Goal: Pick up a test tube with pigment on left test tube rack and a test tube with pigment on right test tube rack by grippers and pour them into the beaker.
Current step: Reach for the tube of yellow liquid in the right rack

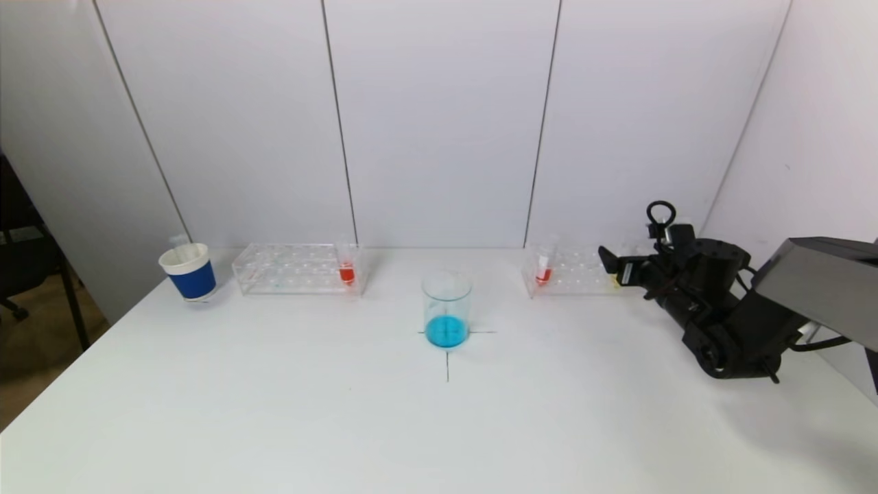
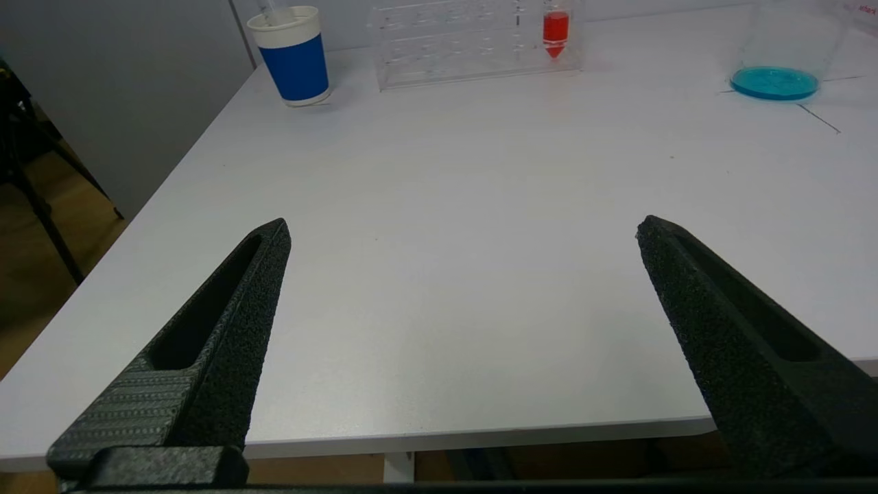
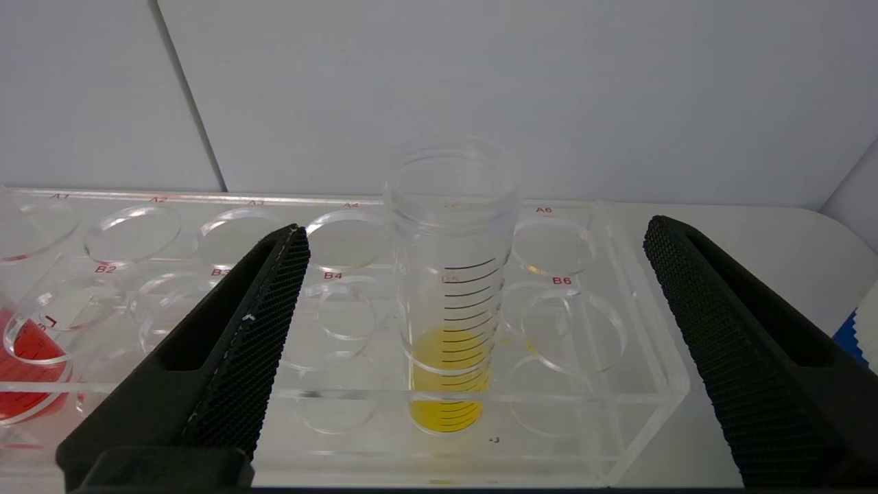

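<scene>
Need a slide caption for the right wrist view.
Open right gripper lined up on the yellow-pigment test tube in the right rack.

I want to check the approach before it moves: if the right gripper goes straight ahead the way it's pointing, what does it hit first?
Most likely the test tube with yellow pigment, standing upright in the right test tube rack. The right gripper is open, and the tube sits centred between its fingers, not yet touched.

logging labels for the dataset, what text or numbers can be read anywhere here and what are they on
"A6", "B2", "B4", "B6": red hole labels on the clear plastic right test tube rack.
Other labels on that rack: too faint to read.
Black graduation marks on the clear test tube with yellow liquid: figures unreadable.
Red print on the glass beaker with blue liquid: too blurred.
</scene>
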Action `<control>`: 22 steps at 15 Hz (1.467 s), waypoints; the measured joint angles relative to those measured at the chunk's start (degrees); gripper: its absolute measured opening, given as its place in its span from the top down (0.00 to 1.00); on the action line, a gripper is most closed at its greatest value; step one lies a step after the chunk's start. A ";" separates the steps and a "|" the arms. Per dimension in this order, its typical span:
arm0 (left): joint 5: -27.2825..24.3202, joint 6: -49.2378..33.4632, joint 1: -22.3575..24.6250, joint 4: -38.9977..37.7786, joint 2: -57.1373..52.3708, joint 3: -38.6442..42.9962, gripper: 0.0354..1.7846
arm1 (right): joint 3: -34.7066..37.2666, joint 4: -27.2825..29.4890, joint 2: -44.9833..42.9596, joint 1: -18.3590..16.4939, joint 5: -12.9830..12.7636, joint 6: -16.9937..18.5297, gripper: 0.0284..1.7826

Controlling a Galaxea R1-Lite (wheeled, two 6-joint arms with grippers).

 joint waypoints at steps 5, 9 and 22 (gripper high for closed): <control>-0.02 -0.01 0.00 0.00 0.00 0.00 0.01 | -0.94 0.00 0.61 0.28 -0.41 -0.28 0.01; -0.02 0.00 0.00 0.00 0.00 0.00 0.01 | -1.44 0.06 0.88 0.28 -0.41 -0.41 0.01; -0.02 0.00 0.00 -0.02 0.00 0.00 0.01 | -3.47 1.18 1.55 0.28 -0.44 -0.52 0.01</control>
